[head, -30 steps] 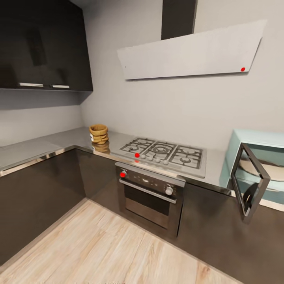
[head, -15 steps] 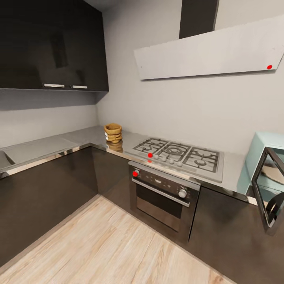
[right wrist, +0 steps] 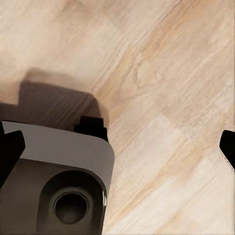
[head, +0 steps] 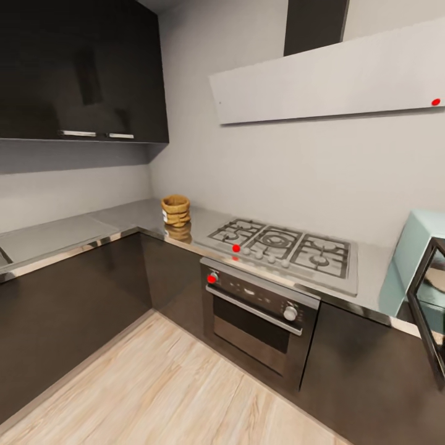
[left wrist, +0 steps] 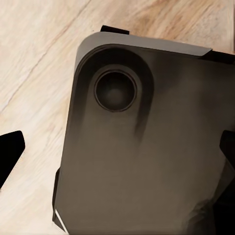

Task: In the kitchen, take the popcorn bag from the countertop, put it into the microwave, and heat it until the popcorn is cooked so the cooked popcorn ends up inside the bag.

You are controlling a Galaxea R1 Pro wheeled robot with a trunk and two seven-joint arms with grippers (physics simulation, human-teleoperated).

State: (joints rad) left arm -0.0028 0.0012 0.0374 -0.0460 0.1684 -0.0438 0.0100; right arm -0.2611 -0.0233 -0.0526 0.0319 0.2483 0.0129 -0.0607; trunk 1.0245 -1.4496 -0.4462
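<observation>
Currently: 1 popcorn bag [head: 175,211] on countertop [head: 59,233]; 1 microwave [head: 418,262] — door open

head faces countertop [head: 62,232], wrists face floor [right wrist: 171,73]

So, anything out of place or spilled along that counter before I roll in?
Nothing spilled. The popcorn bag stands upright on the countertop left of the hob. The microwave door hangs open, jutting past the counter edge.

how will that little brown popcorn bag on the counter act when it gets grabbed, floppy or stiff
Probably soft: the popcorn bag looks wrinkled with a rolled rim, so it may crumple under a squeeze. It seems small and likely light. On the shiny countertop it could slide if pushed.
</observation>
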